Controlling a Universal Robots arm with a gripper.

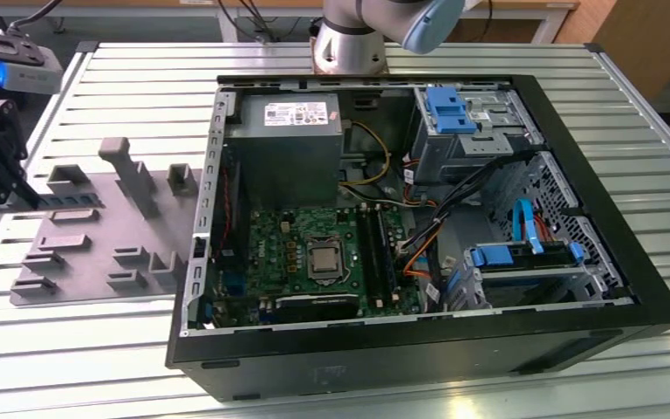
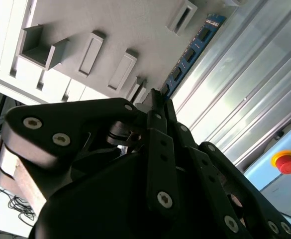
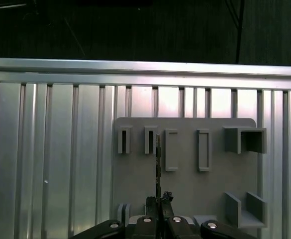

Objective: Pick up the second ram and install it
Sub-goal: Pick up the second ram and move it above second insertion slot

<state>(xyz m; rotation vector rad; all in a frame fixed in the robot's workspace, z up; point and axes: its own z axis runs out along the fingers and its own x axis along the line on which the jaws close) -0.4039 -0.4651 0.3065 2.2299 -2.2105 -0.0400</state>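
Observation:
The second ram (image 2: 192,49) is a thin blue-green stick with dark chips, and it reaches out from my fingertips over the grey fixture plate (image 2: 135,25). The first wrist view shows the ram (image 3: 158,162) edge-on, between the plate's slot blocks. My gripper (image 2: 157,102) has its black fingers shut on the near end of the stick. In the exterior view the gripper (image 1: 3,196) is at the far left, with the ram (image 1: 65,202) lying level above the fixture plate (image 1: 91,262). Whether the stick still rests in a slot I cannot tell.
The open computer case (image 1: 614,288) lies at the exterior view's right of the plate, with the motherboard (image 1: 300,253), its long black slots (image 1: 377,253) and the power supply (image 1: 283,131) inside. Grey blocks (image 1: 126,166) rise from the plate. A red button (image 2: 284,162) sits beyond the table.

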